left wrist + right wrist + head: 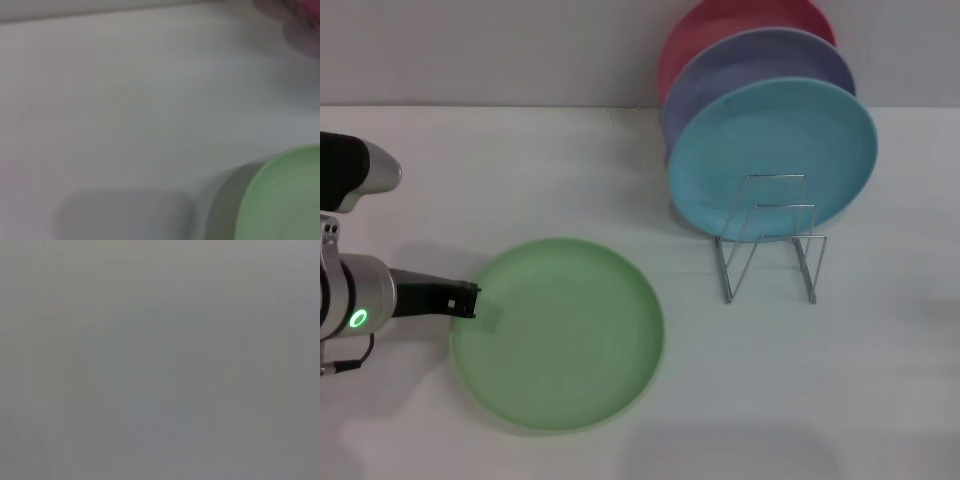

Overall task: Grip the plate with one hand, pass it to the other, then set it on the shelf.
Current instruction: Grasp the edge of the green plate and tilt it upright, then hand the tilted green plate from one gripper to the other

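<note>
The light green plate (560, 335) lies on the white table at the front left. Its edge also shows in the left wrist view (285, 200). My left gripper (480, 305), black and slim on the silver-grey arm with the green ring, reaches in from the left. It is at the plate's left rim, with a dark shadow (490, 314) lying just inside the rim, shut on it. The silver wire shelf (770, 245) stands to the right of the plate, its front slots empty. My right gripper is out of view. The right wrist view shows only plain grey.
A turquoise plate (775, 160) stands upright in the shelf's back part. A lavender plate (740, 65) and a red plate (720, 25) stand behind it. The white table (880, 380) runs to a grey wall at the back.
</note>
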`<state>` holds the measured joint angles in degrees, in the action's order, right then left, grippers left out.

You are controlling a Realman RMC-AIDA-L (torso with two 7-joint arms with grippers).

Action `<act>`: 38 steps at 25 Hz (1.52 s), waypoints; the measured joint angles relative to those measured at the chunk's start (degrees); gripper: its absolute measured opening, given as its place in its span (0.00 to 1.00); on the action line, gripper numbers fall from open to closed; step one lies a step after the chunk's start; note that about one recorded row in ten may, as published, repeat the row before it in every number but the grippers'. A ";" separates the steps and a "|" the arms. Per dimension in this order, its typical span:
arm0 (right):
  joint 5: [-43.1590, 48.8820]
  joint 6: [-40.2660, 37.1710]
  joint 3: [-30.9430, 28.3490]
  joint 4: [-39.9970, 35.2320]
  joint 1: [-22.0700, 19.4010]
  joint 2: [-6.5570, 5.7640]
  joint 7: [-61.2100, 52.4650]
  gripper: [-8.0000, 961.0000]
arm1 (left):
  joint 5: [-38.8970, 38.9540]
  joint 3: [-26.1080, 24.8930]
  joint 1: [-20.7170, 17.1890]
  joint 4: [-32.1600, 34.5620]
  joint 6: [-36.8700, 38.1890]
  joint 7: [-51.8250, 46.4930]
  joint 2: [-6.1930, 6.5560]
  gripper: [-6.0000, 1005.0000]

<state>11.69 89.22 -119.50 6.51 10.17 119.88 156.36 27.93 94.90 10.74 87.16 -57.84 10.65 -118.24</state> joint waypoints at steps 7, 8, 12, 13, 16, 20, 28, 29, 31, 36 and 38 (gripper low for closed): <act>0.00 3.69 1.98 0.12 -0.23 0.00 -0.76 0.88 | 1.80 -0.34 -2.57 6.39 -0.39 1.95 0.18 0.04; 0.01 4.72 2.39 0.17 -0.22 0.00 -0.80 0.88 | 1.95 -0.47 -3.01 7.73 -0.55 2.37 0.19 0.04; 0.03 10.39 4.13 1.61 0.28 0.00 -1.50 0.88 | 2.33 -0.80 -3.96 11.42 -1.03 3.30 0.19 0.04; 0.04 10.91 4.67 2.46 0.39 0.00 -2.23 0.88 | 2.35 -0.81 -4.27 12.87 -1.04 3.44 0.20 0.04; 0.11 11.54 8.27 7.37 1.35 -0.25 -6.26 0.88 | 2.28 -0.82 -4.67 15.24 -1.05 3.57 0.22 0.04; 0.34 7.38 14.89 15.08 4.18 -0.60 -10.47 0.88 | 1.92 -0.95 -4.78 17.43 -0.77 3.58 0.17 0.04; 28.56 -35.53 24.38 54.98 3.85 -1.21 -40.35 0.88 | 1.54 -1.90 -4.00 18.13 -0.01 3.59 0.12 0.04; 44.11 -43.34 24.59 63.83 5.17 -1.53 -56.28 0.88 | 1.52 -1.95 -3.88 18.22 0.04 3.59 0.12 0.04; 61.44 -46.93 24.28 71.51 7.89 -2.21 -75.34 0.88 | 1.50 -1.96 -3.77 18.31 0.08 3.59 0.12 0.04; 93.81 -42.59 23.60 82.22 15.20 -3.75 -110.60 0.87 | 1.51 -2.16 -3.64 18.54 0.18 3.60 0.12 0.04; 106.28 -36.97 22.77 83.66 20.03 -4.40 -126.14 0.87 | 1.51 -2.30 -3.62 18.63 0.20 3.70 0.12 0.04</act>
<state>117.96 52.25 -96.72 90.17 30.19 115.48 30.21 29.44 92.59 7.12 105.79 -57.65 14.35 -118.13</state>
